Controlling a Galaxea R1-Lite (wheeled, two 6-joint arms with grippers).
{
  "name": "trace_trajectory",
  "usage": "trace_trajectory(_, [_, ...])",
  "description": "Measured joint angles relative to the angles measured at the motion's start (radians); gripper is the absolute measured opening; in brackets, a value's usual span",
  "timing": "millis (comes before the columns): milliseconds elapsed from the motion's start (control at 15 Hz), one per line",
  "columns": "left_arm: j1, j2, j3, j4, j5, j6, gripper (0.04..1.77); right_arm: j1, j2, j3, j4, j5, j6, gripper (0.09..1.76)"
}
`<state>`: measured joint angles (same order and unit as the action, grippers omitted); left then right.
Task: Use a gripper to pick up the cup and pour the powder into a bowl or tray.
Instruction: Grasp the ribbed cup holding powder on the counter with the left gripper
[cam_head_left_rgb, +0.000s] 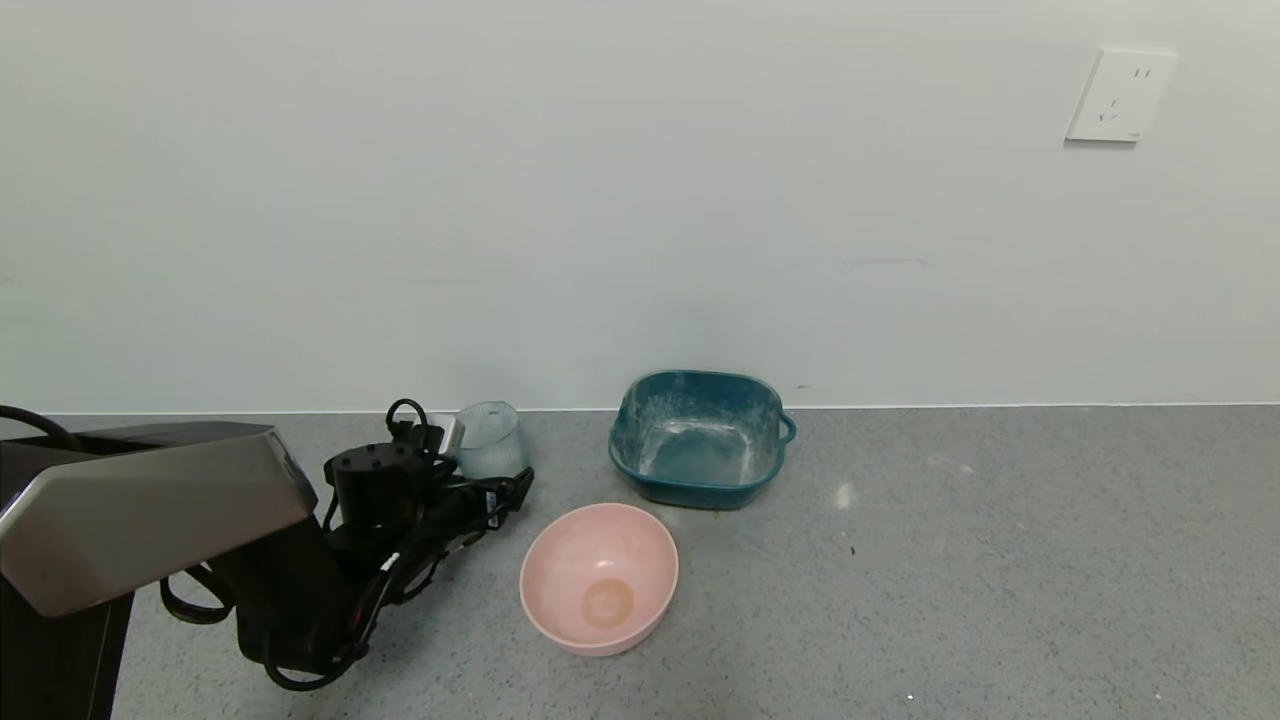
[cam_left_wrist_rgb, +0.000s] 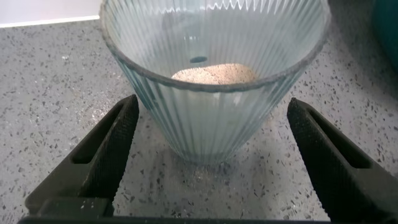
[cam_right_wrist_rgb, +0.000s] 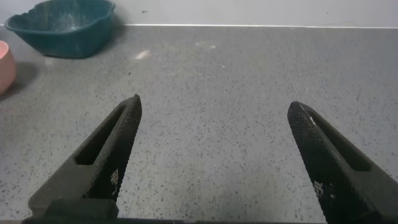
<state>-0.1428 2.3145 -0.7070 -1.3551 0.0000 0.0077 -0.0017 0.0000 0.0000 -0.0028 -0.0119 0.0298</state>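
Note:
The clear ribbed cup (cam_head_left_rgb: 490, 440) stands upright on the grey counter at the back left, near the wall. In the left wrist view the cup (cam_left_wrist_rgb: 211, 118) holds a small pale heap of powder (cam_left_wrist_rgb: 214, 73) at its bottom. My left gripper (cam_head_left_rgb: 480, 462) is open, with its fingers (cam_left_wrist_rgb: 118, 140) on either side of the cup's lower half and a gap on each side. The teal-blue square dish (cam_head_left_rgb: 693, 490), dusted white inside, sits to the right of the cup. My right gripper (cam_right_wrist_rgb: 214, 102) is open and empty over bare counter, out of the head view.
A round pink bowl (cam_head_left_rgb: 600, 575) sits in front of the teal dish, between it and the left arm. The wall runs close behind the cup and dish, with a socket (cam_head_left_rgb: 1118, 97) at the upper right. The teal dish (cam_right_wrist_rgb: 62, 28) also shows in the right wrist view.

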Motion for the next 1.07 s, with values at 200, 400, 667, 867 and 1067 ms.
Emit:
trace_trajectory(200, [-0.002, 0.015, 0.000, -0.029, 0.009, 0.000, 1.72, 0.000, 0.000, 0.000, 0.000, 0.000, 0.000, 1.71])
trace_trajectory(400, [-0.003, 0.029, -0.001, -0.052, 0.010, 0.000, 1.72, 0.000, 0.000, 0.000, 0.000, 0.000, 0.000, 1.71])
trace_trajectory(667, [-0.002, 0.045, -0.005, -0.058, 0.012, -0.011, 1.72, 0.000, 0.000, 0.000, 0.000, 0.000, 0.000, 1.71])
trace_trajectory(867, [-0.003, 0.050, -0.021, -0.059, 0.026, -0.024, 1.72, 0.000, 0.000, 0.000, 0.000, 0.000, 0.000, 1.71])
trace_trajectory(1067, [-0.006, 0.053, -0.035, -0.058, 0.035, -0.024, 1.72, 0.000, 0.000, 0.000, -0.001, 0.000, 0.000, 1.71])
